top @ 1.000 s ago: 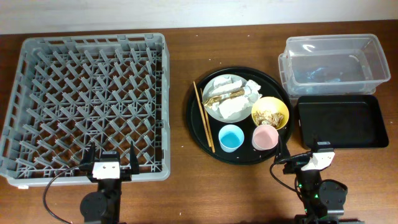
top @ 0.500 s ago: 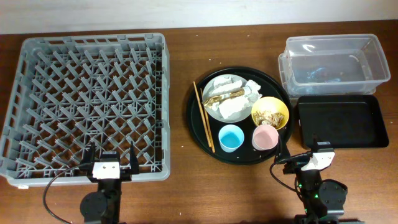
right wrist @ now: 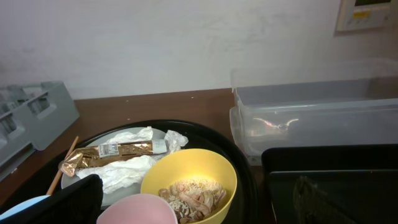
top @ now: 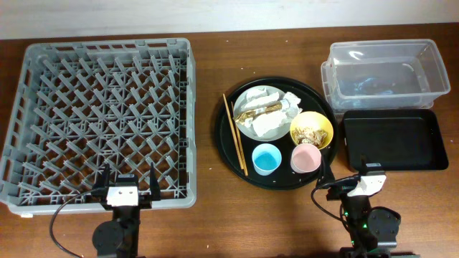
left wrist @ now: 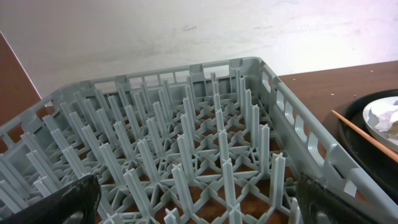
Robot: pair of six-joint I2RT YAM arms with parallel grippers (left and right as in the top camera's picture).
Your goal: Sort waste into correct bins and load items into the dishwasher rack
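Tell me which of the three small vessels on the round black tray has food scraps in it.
The yellow bowl: beige crumbly scraps lie inside it. The pink cup and the light-blue cup look empty.

Grey rack (top: 100, 118) at left, tissues (top: 269, 127) and golden wrapper (top: 259, 110) on plate (top: 242, 102), scraps (top: 310, 133) in yellow bowl (top: 312, 115)

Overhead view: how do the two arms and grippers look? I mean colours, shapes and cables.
Both arms are black, with rounded joints. The left gripper and the right gripper each carry a white boxy block behind two slim black fingers. A thin black cable loops out from each. A green light shows on the right arm.
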